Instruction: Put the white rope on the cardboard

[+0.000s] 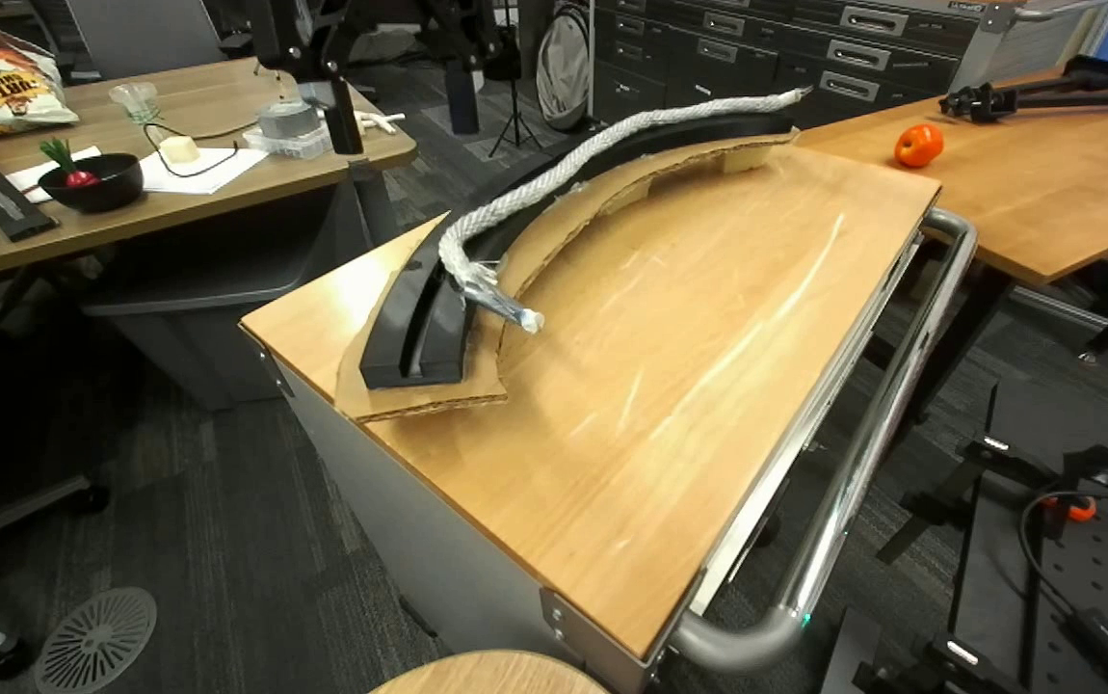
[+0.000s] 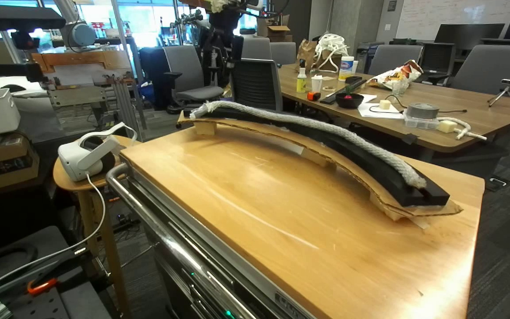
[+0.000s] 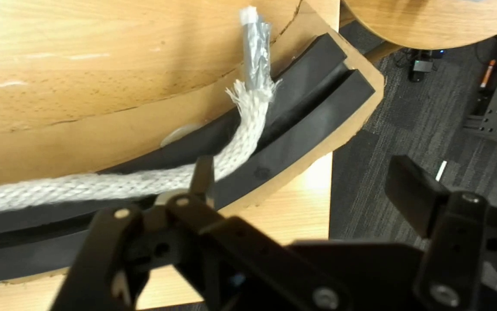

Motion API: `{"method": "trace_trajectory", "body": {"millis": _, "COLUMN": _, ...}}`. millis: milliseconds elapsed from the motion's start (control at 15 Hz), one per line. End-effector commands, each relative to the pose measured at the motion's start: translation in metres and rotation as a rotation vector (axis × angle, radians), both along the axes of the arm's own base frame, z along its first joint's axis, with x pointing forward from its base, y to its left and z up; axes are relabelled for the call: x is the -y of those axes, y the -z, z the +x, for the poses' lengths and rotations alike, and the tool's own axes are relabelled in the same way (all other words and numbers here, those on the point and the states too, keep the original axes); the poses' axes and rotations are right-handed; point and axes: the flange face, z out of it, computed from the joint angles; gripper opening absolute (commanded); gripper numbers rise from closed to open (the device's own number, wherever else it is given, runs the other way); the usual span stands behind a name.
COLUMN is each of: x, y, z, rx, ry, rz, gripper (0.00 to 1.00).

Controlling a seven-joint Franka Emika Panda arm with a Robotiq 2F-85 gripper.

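The braided white rope (image 1: 537, 186) is lying along the black-topped cardboard arc (image 1: 390, 323), except its tape-wrapped tip (image 3: 257, 56) pokes out past the arc's inner edge. The fingers (image 3: 417, 198) are spread wide, nothing between them, up clear of the arc. My guess: the rope's light, soft and floppy, hard to damage, braid decently grippy, tape probably slicker and stiffer. I'd pinch the bend (image 3: 244, 144) over the arc, just behind the fray (image 3: 255, 93), and avoid the tape.
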Motion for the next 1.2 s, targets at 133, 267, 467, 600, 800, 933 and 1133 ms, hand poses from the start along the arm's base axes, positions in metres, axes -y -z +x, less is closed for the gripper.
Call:
{"method": "trace_trajectory", "body": {"millis": 133, "x": 0.009, "y": 0.0, "z": 0.001, "rx": 0.0, "ry": -0.005, "rz": -0.038, "gripper": 1.0}}
{"method": "trace_trajectory", "body": {"millis": 267, "x": 0.008, "y": 0.004, "z": 0.001, "rx": -0.006, "ry": -0.007, "rz": -0.039, "gripper": 1.0}}
{"method": "trace_trajectory", "body": {"millis": 467, "x": 0.025, "y": 0.022, "z": -0.024, "rx": -0.101, "ry": 0.166, "rz": -0.101, "gripper": 1.0}}
{"method": "trace_trajectory", "body": {"millis": 600, "x": 0.027, "y": 0.048, "z": -0.048, "rx": -0.166, "ry": 0.263, "rz": -0.121, "gripper": 1.0}}
{"method": "trace_trajectory", "body": {"millis": 800, "x": 0.026, "y": 0.065, "z": -0.039, "rx": -0.206, "ry": 0.272, "rz": -0.127, "gripper": 1.0}}
{"method": "trace_trajectory", "body": {"millis": 933, "x": 0.024, "y": 0.075, "z": -0.055, "rx": -0.237, "ry": 0.321, "rz": -0.138, "gripper": 1.0}}
{"method": "trace_trajectory", "body": {"millis": 1133, "x": 0.02, "y": 0.075, "z": -0.055, "rx": -0.227, "ry": 0.336, "rz": -0.138, "gripper": 1.0}}
